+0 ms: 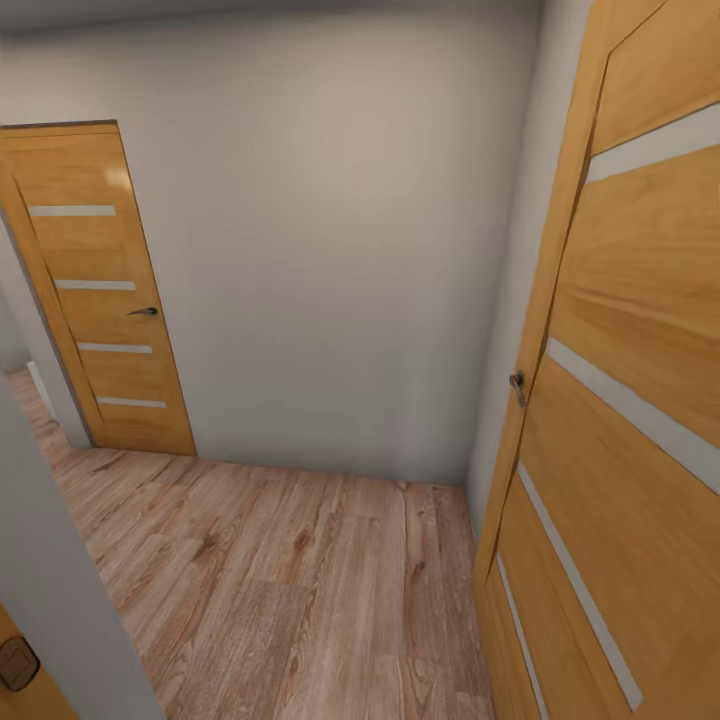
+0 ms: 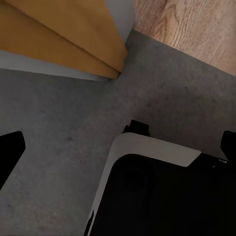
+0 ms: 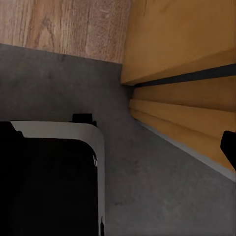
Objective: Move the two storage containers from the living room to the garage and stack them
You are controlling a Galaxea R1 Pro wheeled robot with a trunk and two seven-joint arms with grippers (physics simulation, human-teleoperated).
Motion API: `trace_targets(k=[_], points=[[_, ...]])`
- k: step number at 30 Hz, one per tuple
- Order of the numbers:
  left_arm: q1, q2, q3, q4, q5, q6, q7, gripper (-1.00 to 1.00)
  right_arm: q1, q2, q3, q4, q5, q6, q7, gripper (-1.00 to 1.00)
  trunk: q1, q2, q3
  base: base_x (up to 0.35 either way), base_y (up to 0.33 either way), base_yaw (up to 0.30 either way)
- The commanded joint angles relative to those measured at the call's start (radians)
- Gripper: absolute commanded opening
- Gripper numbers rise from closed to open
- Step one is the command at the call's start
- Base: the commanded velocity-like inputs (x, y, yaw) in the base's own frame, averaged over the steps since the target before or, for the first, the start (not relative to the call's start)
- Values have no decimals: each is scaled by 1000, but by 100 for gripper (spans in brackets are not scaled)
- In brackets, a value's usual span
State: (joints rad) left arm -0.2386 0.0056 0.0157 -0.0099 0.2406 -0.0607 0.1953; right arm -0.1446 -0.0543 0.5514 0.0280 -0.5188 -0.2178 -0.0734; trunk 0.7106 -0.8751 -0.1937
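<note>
Evidently in transit: robot at open wooden door (image 1: 630,400), concrete floor (image 2: 64,123) meeting wood planks (image 1: 300,590); no containers carried; pincer states indeterminable.

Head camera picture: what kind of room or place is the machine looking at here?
Probably an indoor hallway or doorway area of a house: plain white-grey walls, a light wood-plank floor, and two wooden doors with glass slits, one far, one near.

Light wooden door (image 1: 95,290) with four glass slits and a dark lever handle (image 1: 145,311) shut in a plain white-grey wall (image 1: 320,260), second matching door (image 1: 630,400) swung open at right, wood-plank flooring (image 1: 290,590) running between them
</note>
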Motion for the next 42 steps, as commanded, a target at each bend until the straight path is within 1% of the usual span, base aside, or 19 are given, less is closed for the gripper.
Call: trace_targets(k=[1,7,42], points=[[-1,0,1,1,5,-4,1,100,-1,1,8,3,-7,-5,0,100,0,-1,-1,0,-4,0],[-1,-1,1,-1,5,-4,1,100,-1,1,8,3,-7,-5,0,100,0,-1,-1,4,-1,0],[-1,2,1,1,6,-2,-1,100,-1,-2,8,3,-7,-5,0,100,0,-1,-1,317,0,0]])
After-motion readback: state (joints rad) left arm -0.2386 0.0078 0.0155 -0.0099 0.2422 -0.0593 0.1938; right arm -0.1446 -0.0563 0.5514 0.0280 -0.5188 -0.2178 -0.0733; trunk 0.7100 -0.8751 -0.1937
